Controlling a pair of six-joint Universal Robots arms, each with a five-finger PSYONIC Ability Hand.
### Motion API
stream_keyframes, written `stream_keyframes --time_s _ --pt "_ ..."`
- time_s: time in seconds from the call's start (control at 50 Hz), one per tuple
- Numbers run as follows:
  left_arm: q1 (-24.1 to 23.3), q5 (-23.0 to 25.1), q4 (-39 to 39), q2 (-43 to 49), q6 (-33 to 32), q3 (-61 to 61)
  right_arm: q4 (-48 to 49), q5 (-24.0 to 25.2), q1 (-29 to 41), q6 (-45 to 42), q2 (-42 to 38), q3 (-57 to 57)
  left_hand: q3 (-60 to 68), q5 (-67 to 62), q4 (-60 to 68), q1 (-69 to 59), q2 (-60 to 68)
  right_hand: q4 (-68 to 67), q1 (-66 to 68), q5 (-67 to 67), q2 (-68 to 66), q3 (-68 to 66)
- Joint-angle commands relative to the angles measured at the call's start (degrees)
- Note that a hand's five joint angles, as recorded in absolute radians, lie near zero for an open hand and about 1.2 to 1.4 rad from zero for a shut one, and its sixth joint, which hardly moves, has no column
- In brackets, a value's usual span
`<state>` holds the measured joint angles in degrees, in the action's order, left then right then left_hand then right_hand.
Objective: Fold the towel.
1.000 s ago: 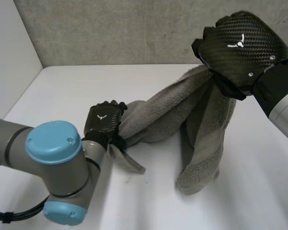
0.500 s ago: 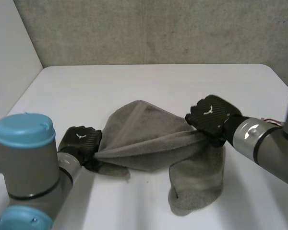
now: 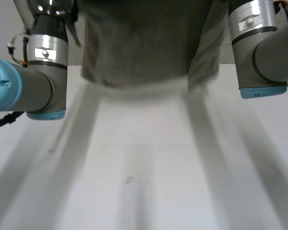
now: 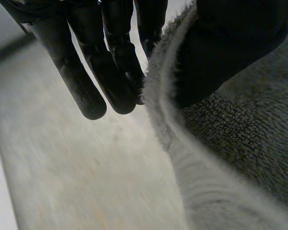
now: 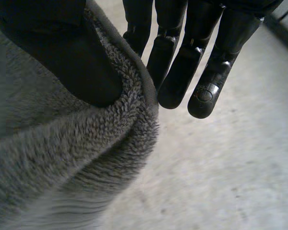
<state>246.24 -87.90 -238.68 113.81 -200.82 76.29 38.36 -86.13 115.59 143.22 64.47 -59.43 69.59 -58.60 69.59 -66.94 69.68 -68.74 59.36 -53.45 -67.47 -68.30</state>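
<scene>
The grey towel (image 3: pixel 139 43) hangs spread between my two raised arms, its lower edge clear above the white table (image 3: pixel 149 172). In the left wrist view my left hand (image 4: pixel 110 72) pinches the towel's (image 4: pixel 240 143) upper edge between thumb and fingers. In the right wrist view my right hand (image 5: pixel 182 62) pinches the towel (image 5: pixel 62 158) the same way, near its other upper corner, thumb pressed on the fluffy side. My left arm (image 3: pixel 43 52) and right arm (image 3: pixel 257 43) stand at either side of the hanging cloth.
The table surface beneath the towel lies bare and white. A grey wall stands behind the table.
Both arms have risen and lifted the towel off the table, from a bunched heap to a sheet hanging between them. The left hand has closed on its edge.
</scene>
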Motion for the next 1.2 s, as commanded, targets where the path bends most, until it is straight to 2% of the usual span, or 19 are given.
stream_keyframes --time_s 0.02,0.04,0.12,0.16,0.24,0.34,0.48,0.5,0.52,0.56,0.58,0.62,0.7,0.74,0.86,0.9,0.96,0.98,1.2 --pt "0.6 -0.3 6.1 -3.7 -0.4 7.2 -3.2 3.1 0.0 -0.7 4.8 -11.4 10.4 -11.4 10.4 -13.1 10.3 -11.3 20.6 -16.5 -12.5 -11.7" --pt "0.6 -0.3 6.1 -3.7 -0.4 7.2 -6.2 3.6 0.0 -0.7 5.6 -13.9 10.4 -11.4 10.4 -13.1 10.3 -11.3 20.6 -16.5 -12.5 -11.7" --pt "3.0 0.2 15.3 -4.6 -0.9 15.7 -13.8 3.9 -0.5 -0.7 6.8 -18.4 10.4 -11.4 10.4 -13.1 10.3 -11.3 20.6 -16.5 -12.5 -11.7" --pt "3.1 0.3 20.8 -5.3 -1.6 22.4 -22.4 4.0 -0.8 -0.7 7.0 -22.7 10.4 -11.4 10.4 -13.1 10.3 -11.3 20.6 -16.5 -12.5 -11.7" --pt "2.8 0.2 25.1 -5.4 -2.9 28.0 -31.7 4.4 -0.9 -1.5 4.6 -29.0 10.4 -11.4 10.4 -13.1 10.3 -11.3 20.6 -16.5 -12.5 -11.7" --pt "1.5 -0.2 30.6 -4.5 -3.9 33.4 -35.4 4.7 -0.9 -1.7 -0.1 -33.7 10.4 -11.4 10.4 -13.1 10.3 -11.3 20.6 -16.5 -12.5 -11.7" --pt "-2.2 -1.6 39.2 -5.4 -3.4 35.2 -36.1 4.9 -1.4 -1.0 -0.4 -36.1 10.4 -11.4 10.4 -13.1 10.3 -9.8 19.2 -15.1 -11.1 -10.3" --pt "-2.2 -1.6 39.3 -5.4 -3.4 35.2 -36.2 5.2 -2.1 -0.8 0.2 -36.3 10.4 -11.4 10.4 -13.1 10.3 2.5 6.9 -2.8 1.2 2.1" --pt "-2.6 -2.4 40.6 -6.8 -3.4 35.1 -36.2 5.2 -2.1 -0.8 0.2 -36.3 10.4 -11.4 10.4 -13.1 10.3 2.6 6.7 -2.6 1.4 2.2" --pt "-2.9 -3.3 41.5 -8.4 -3.4 35.1 -37.5 5.6 -3.8 -0.1 3.0 -36.8 10.4 -11.4 10.4 -13.1 10.3 42.1 -32.8 36.9 40.9 41.7" --pt "-3.0 -4.0 42.4 -9.6 -3.4 35.2 -37.5 5.6 -3.8 0.0 3.0 -36.8 10.4 -11.4 10.4 -13.1 10.3 42.3 -33.0 37.1 41.1 41.9" --pt "-3.0 -4.6 42.9 -10.7 -3.4 35.2 -38.4 5.9 -5.7 1.7 6.2 -36.8 10.4 -11.4 10.4 -13.1 10.3 56.1 -46.7 50.8 54.8 55.6" --pt "-3.4 -5.1 44.4 -12.7 -3.7 35.4 -38.4 6.5 -8.4 5.5 9.3 -37.1 10.4 -11.4 10.4 -13.1 10.3 57.8 -48.4 52.5 56.5 57.4" --pt "-3.3 -5.1 45.1 -13.3 -3.7 35.4 -38.5 8.2 -12.0 9.9 12.2 -37.2 10.4 -11.4 10.4 -13.1 10.3 56.8 -47.4 51.5 55.5 56.4" --pt "-2.6 -5.4 47.9 -13.9 -3.3 35.4 -42.1 12.4 -18.0 12.1 13.8 -37.9 7.1 -8.1 7.1 -9.7 7.0 53.8 -44.4 48.5 52.5 53.3" --pt "-2.5 -5.4 48.1 -13.9 -3.3 35.3 -47.2 15.3 -21.2 11.0 13.8 -39.0 6.9 -7.9 6.9 -9.6 6.8 51.8 -42.4 46.5 50.5 51.3" --pt "-2.1 -5.4 48.1 -13.9 -3.2 35.3 -49.1 16.8 -22.7 10.1 13.7 -40.0 6.6 -7.6 6.6 -9.2 6.5 50.8 -41.4 45.5 49.5 50.3" --pt "-1.6 -5.4 48.1 -13.9 -3.1 35.3 -50.0 18.8 -24.2 9.0 13.7 -41.2 6.6 -7.5 6.6 -9.2 6.5 48.9 -39.5 43.6 47.6 48.5" --pt "0.7 -4.9 47.7 -13.6 -3.1 35.2 -48.9 30.4 -36.6 -7.9 12.4 -48.6 5.1 -6.0 5.1 -7.7 5.0 43.7 -34.3 38.4 42.4 43.3"
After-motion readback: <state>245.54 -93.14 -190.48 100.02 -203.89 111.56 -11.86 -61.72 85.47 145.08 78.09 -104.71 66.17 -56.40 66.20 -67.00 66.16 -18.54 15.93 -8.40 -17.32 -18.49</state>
